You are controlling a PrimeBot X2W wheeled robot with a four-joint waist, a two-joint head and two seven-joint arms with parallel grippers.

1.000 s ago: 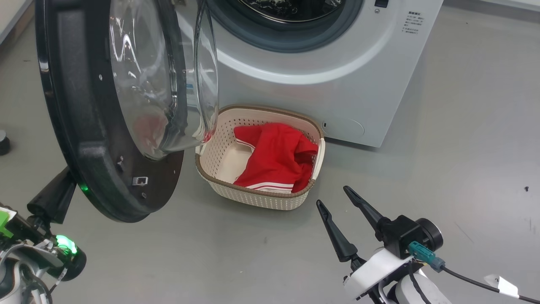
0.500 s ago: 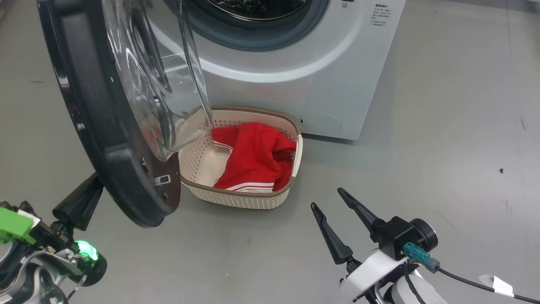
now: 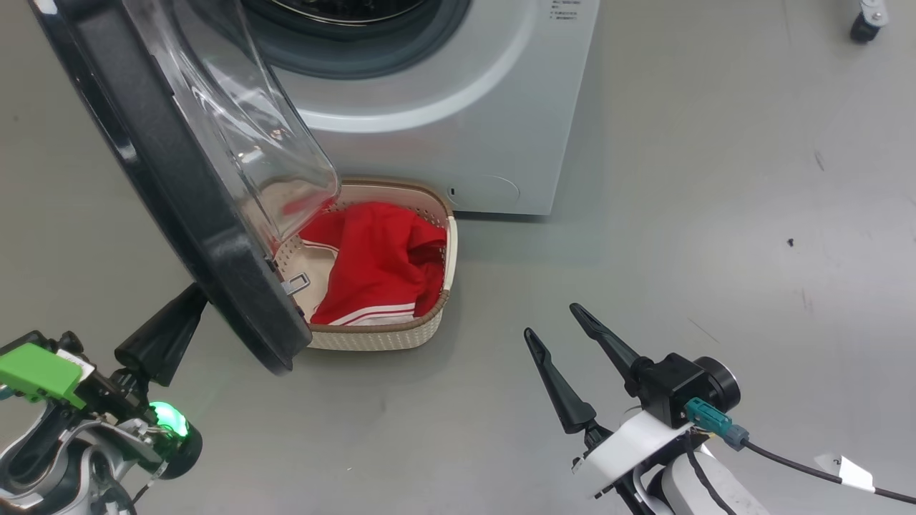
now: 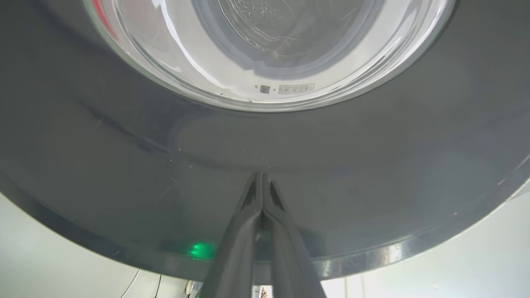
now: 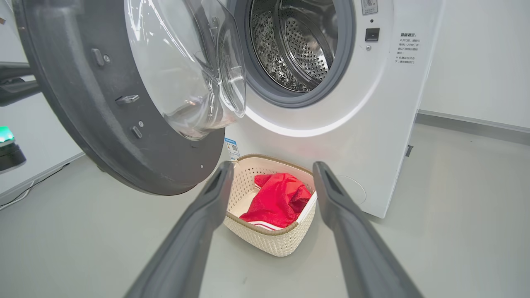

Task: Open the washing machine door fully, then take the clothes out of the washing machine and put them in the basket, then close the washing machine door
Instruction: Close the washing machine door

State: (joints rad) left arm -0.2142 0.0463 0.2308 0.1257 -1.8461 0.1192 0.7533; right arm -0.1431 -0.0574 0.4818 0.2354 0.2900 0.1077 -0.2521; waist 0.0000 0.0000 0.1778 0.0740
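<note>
The washing machine door (image 3: 168, 186) is seen standing part-way open, with the left tool (image 4: 261, 182) closed empty, its two fingers pressed together and set against the outer face of the glossy black ring. The right tool (image 3: 551, 320) is held open and empty above the floor (image 3: 680, 214), well apart from the door. The clothes (image 3: 372, 265) are lying in the basket (image 3: 386, 340), which is placed on the floor just in front of the washing machine (image 3: 444, 107), partly beneath the door. A slip of the closed fingers along the smooth ring is to be expected if the push is applied off-square; the door would then be left unlatched. The basket rim or the raised red fabric may be caught by the lower door edge or the glass bowl as the door is swung, and the basket may be shoved. The near-left part of the basket is hidden by the door in the head view. Only part of the drum (image 5: 298, 45) is visible, so a leftover garment cannot be ruled out. The hinge is cut off, and actual fingertip contact cannot be confirmed
</note>
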